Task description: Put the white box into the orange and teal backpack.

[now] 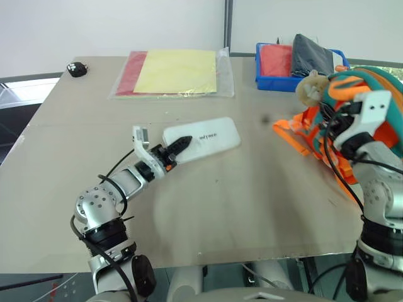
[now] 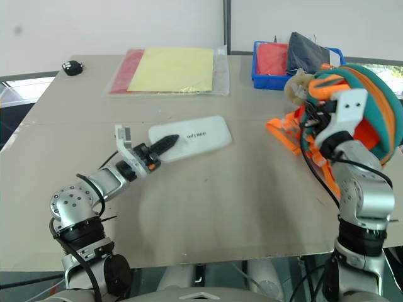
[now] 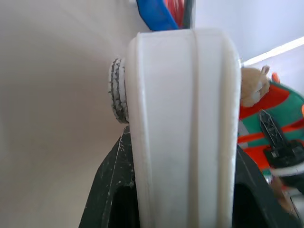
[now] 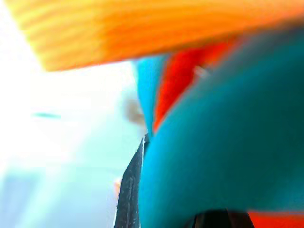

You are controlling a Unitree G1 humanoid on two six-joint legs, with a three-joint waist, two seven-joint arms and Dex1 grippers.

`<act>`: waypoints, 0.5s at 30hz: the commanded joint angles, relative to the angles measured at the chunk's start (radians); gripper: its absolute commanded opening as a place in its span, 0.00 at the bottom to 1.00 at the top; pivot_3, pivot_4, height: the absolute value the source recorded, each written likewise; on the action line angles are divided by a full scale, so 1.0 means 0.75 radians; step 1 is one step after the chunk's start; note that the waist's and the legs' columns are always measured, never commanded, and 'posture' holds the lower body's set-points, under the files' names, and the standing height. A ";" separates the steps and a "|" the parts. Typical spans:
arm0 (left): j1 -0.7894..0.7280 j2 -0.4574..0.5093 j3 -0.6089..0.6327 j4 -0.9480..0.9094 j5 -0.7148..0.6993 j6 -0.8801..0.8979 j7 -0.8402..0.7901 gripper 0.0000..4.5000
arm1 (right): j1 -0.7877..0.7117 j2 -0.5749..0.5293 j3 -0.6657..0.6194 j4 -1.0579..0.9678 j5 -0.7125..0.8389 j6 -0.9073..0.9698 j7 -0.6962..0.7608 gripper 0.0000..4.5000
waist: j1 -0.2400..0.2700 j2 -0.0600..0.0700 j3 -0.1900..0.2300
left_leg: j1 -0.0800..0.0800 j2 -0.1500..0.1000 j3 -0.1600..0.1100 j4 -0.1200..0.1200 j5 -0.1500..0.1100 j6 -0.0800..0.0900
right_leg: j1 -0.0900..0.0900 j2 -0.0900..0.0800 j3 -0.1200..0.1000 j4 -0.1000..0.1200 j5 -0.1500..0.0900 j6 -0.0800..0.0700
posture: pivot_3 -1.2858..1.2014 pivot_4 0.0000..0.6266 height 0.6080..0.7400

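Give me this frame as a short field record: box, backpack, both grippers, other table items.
box: flat white rounded box, clamped at its near end, lifted off the table
left gripper: shut on the box
backpack: soft orange and teal backpack, at the table's right, beige plush charm on it
right gripper: shut on teal backpack fabric
table: beige tabletop
others: clear sleeve of yellow and red paper; blue plastic bin; small black object

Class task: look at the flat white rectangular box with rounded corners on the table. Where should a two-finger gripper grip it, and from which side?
Grip the flat white rectangular box at its short end nearest the robot's left, pinching top and bottom faces. It is slim and long, and that end points at the left gripper, which holds it there.
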 commanded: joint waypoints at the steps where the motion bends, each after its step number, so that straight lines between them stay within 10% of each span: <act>1: -0.059 0.045 0.049 -0.082 -0.075 -0.123 0.021 0.23 | -0.168 0.021 0.128 0.036 0.096 -0.132 0.219 0.01 | -0.001 0.000 0.000 | 0.000 0.000 0.000 -0.001 0.000 0.000 | -0.001 0.000 0.001 0.000 0.000 0.000 | 0.52 0.24 1.00; 15: 0.074 0.569 0.053 -0.271 0.151 -0.610 -0.365 0.23 | -0.173 -0.058 0.358 0.090 0.344 -0.088 0.753 0.01 | 0.015 -0.001 0.003 | -0.020 0.000 -0.004 -0.005 0.000 -0.001 | -0.016 -0.002 -0.007 -0.006 -0.001 0.001 | 0.52 0.24 1.00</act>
